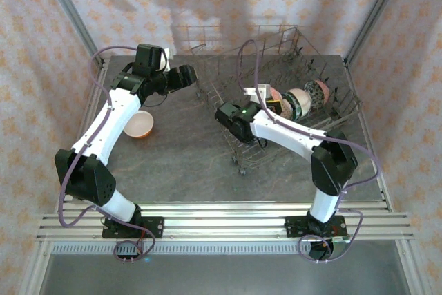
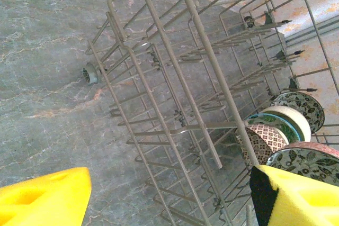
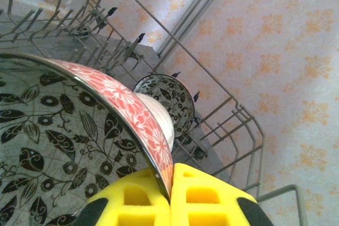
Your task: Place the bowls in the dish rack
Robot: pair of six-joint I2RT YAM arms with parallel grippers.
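A red-floral bowl [image 3: 135, 110], clamped by the right gripper [image 3: 169, 183], is apparently being seated in the dish rack [image 2: 177, 78]; release is due. The left gripper [image 2: 169, 205] is splayed, empty.

The silver-grey wire dish rack [image 1: 273, 67] stands at the far right of the tabletop [image 1: 186, 157]. A row of bowls [image 1: 298, 100] stands on edge between the tines at its right end: leaf-patterned, white and brown-latticed. One leaf-patterned bowl [image 3: 63, 130], red-flowered outside, has its rim pinched in the jaws of the right gripper [image 3: 169, 194]. An orange bowl [image 1: 140, 124], pale inside, sits upright on the tabletop, well left of the rack.
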